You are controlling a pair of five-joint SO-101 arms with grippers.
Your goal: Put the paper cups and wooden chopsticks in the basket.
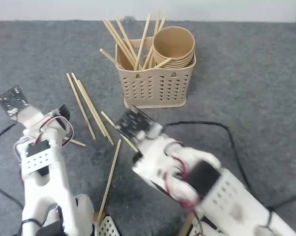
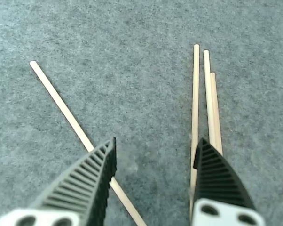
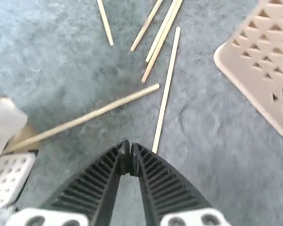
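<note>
Several wooden chopsticks lie loose on the grey tabletop. Left wrist view: left jaws spread wide above four of them. Right wrist view: right jaws closed, empty. High view: basket holds stacked paper cups and more chopsticks.

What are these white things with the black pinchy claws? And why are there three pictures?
Those are two white robot arms, the left arm and right arm, each with a black gripper claw. One picture looks down from above; the others come from cameras on each wrist. On the grey carpet lie thin wooden chopsticks. The left gripper is open, the right gripper shut; both hold nothing. The beige plastic basket holds stacked brown paper cups and more chopsticks.
</note>
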